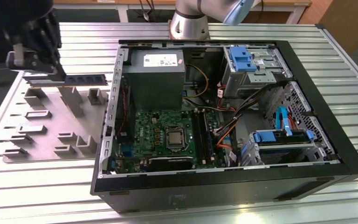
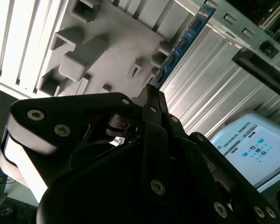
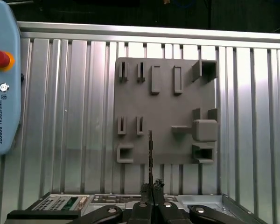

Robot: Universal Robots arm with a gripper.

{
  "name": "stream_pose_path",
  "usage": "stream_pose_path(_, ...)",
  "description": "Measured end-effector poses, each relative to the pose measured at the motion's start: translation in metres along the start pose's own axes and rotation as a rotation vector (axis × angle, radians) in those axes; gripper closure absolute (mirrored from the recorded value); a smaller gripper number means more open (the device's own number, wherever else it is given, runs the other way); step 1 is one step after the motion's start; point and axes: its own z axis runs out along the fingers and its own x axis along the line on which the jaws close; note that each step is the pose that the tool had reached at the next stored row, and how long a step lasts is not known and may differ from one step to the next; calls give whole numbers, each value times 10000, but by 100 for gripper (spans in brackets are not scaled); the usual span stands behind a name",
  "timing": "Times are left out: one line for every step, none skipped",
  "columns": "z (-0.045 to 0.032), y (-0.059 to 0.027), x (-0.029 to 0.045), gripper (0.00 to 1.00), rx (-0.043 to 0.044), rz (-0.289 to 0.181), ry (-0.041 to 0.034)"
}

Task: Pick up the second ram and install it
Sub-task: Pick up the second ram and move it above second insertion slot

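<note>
My gripper (image 1: 59,74) hangs at the exterior view's far left and is shut on the second ram (image 1: 84,79) near its middle. The ram is a thin dark stick held level above the grey fixture plate (image 1: 48,128). In the second wrist view the ram (image 2: 182,44) shows blue-green with black chips and reaches out from the closed fingertips of the gripper (image 2: 151,98). In the first wrist view the ram (image 3: 150,151) is seen edge-on over the fixture plate (image 3: 163,102), clamped in the gripper (image 3: 151,189). The motherboard's long black slots (image 1: 203,133) lie inside the open computer case (image 1: 328,154).
Grey holder blocks (image 1: 73,100) stand up from the fixture plate under the ram. The case's metal side wall (image 1: 115,93) rises just to the exterior view's right of the ram. Orange cables (image 1: 197,77), a power supply (image 1: 157,77) and blue drive brackets (image 1: 241,58) crowd the case. A teach pendant (image 3: 4,93) lies on the ribbed table.
</note>
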Motion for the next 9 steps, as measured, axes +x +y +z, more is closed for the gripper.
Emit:
stream_pose_path(-2, -45, 0, 88, 0, 0, -1)
stream_pose_path(-6, -90, 1, 88, -1, 0, -1)
stream_pose_path(-9, -135, 1, 88, -3, 0, -1)
stream_pose_path(-13, -180, 1, 88, -5, 0, 0)
stream_pose_path(-16, -228, 1, 88, -6, 0, 0)
stream_pose_path(-19, -273, 1, 88, -7, 0, 0)
stream_pose_path(-22, -318, 2, 88, -8, 0, 0)
stream_pose_path(-25, -363, 2, 88, -9, 1, -1)
stream_pose_path(-28, -408, 2, 88, -10, 0, -1)
